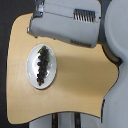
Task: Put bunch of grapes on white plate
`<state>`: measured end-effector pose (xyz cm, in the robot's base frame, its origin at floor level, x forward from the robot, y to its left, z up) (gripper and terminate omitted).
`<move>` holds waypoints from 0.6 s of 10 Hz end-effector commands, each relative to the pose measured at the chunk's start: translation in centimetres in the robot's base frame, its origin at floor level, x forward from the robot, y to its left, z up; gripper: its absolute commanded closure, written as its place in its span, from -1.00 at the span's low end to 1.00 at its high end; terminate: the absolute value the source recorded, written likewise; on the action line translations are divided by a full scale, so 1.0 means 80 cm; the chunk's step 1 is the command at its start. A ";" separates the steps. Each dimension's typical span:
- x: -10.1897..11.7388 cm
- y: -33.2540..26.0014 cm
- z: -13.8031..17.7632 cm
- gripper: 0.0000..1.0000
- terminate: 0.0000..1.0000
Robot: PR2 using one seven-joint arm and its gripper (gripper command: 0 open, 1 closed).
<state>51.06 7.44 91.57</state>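
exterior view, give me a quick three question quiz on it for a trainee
1. True or false: the bunch of grapes lies on the white plate.
2. Which side of the wooden table holds the plate: A) the exterior view's left, B) the exterior view's right?
3. What grey thing fills the top of the view?

Key: 1 true. 2 A. 3 the robot arm; its gripper cannot be made out.

Low-res, soft blur throughout; even bright light, faint glare on white plate [33, 69] rim, dark shadow off table [80, 95] right edge.
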 end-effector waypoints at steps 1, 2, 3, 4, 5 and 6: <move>0.039 -0.141 0.028 -1.00 -1.00; 0.050 -0.193 0.034 -1.00 -1.00; 0.053 -0.223 0.037 -1.00 -1.00; 0.049 -0.257 0.037 -1.00 -1.00; 0.045 -0.290 0.038 -1.00 -1.00; 0.039 -0.324 0.041 -1.00 -1.00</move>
<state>54.34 -5.95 93.91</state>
